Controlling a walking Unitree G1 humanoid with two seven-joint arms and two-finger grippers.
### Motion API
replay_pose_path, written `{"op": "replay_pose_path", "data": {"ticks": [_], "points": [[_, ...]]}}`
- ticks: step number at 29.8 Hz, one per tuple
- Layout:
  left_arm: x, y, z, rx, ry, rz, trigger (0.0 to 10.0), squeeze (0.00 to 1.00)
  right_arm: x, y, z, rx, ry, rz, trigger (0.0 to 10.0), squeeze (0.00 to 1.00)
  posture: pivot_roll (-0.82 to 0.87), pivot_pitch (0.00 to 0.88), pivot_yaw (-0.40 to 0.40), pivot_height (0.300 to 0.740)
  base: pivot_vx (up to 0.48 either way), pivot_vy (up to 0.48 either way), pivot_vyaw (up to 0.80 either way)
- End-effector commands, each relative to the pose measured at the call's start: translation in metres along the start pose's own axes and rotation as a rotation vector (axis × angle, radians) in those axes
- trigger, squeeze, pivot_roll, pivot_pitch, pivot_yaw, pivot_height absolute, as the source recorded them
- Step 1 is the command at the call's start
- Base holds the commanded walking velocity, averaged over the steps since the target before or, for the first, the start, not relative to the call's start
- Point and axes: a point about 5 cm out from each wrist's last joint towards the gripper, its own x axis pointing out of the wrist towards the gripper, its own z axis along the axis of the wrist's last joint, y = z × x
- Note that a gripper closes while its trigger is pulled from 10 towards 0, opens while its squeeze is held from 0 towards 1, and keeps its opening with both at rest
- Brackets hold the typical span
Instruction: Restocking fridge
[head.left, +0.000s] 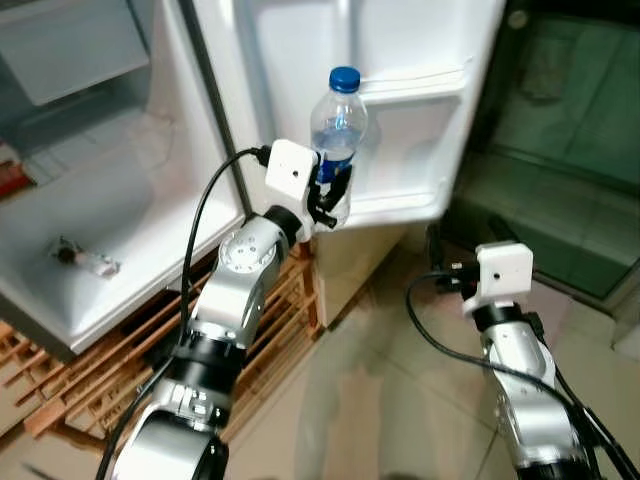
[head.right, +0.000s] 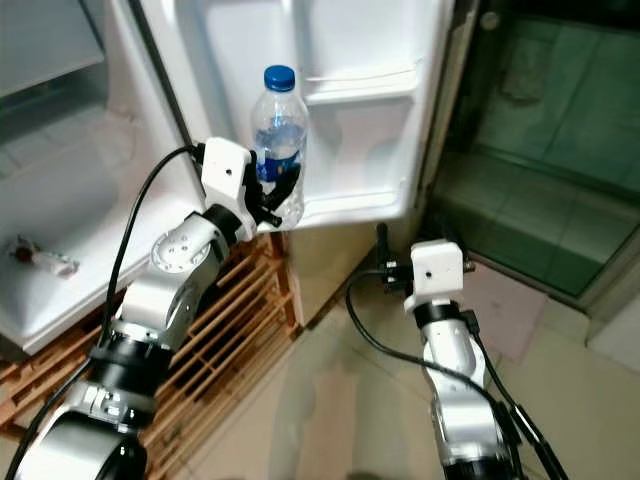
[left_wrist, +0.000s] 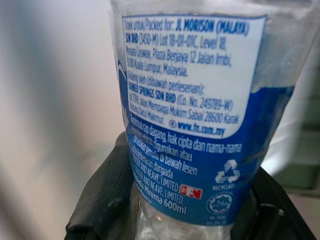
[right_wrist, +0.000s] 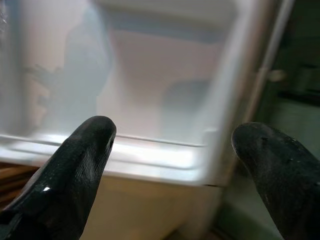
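The left gripper (head.left: 330, 195) is clamped around the lower body of a clear water bottle (head.left: 338, 130) with a blue cap and blue label (the label reads 600ml in the left wrist view), holding it upright against the open fridge door (head.left: 400, 60), just above the lower door shelf (head.left: 400, 200). At about four o'clock from the bottle, the right gripper (right_wrist: 172, 150) hangs lower, fingers spread wide and holding nothing, pointed at the same shelf. A wooden pallet (head.left: 270, 330) lies under the fridge.
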Motion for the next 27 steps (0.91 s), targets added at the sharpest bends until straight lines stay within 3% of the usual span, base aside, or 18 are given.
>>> {"op": "replay_pose_path", "data": {"ticks": [1, 5, 12, 19, 20, 27], "points": [[0.009, 0.003, 0.011, 0.011, -0.033, 0.017, 10.0, 0.0, 0.001, 0.0, 0.002, 0.001, -0.008, 0.006, 10.0, 0.0, -0.14, 0.016, 0.063, 0.726, 0.0, 0.0, 0.0], [0.023, 0.003, 0.011, 0.001, -0.004, 0.026, 10.0, 0.0, 0.002, 0.001, 0.002, 0.004, -0.006, 0.008, 10.0, 0.0, -0.15, 0.015, 0.071, 0.726, 0.0, 0.0, 0.0], [0.043, -0.008, 0.022, -0.034, -0.039, -0.034, 10.0, 0.0, 0.003, 0.002, 0.003, 0.0, -0.013, -0.004, 10.0, 0.0, -0.18, 0.02, 0.118, 0.726, 0.0, 0.0, 0.0], [0.056, -0.009, 0.034, -0.051, -0.066, -0.046, 10.0, 0.0, 0.001, 0.004, 0.005, -0.005, -0.023, -0.022, 10.0, 0.0, -0.21, 0.035, 0.209, 0.726, 0.0, 0.0, 0.0], [0.057, -0.01, 0.036, -0.056, -0.074, -0.053, 10.0, 0.0, 0.001, 0.005, 0.005, -0.004, -0.025, -0.026, 10.0, 0.0, -0.22, 0.043, 0.25, 0.726, 0.0, 0.0, 0.0], [0.064, -0.014, 0.042, -0.038, -0.064, -0.078, 10.0, 0.0, -0.005, 0.008, 0.006, 0.011, -0.025, -0.053, 10.0, 0.0, -0.23, 0.067, 0.289, 0.726, 0.0, 0.0, 0.0]]}}
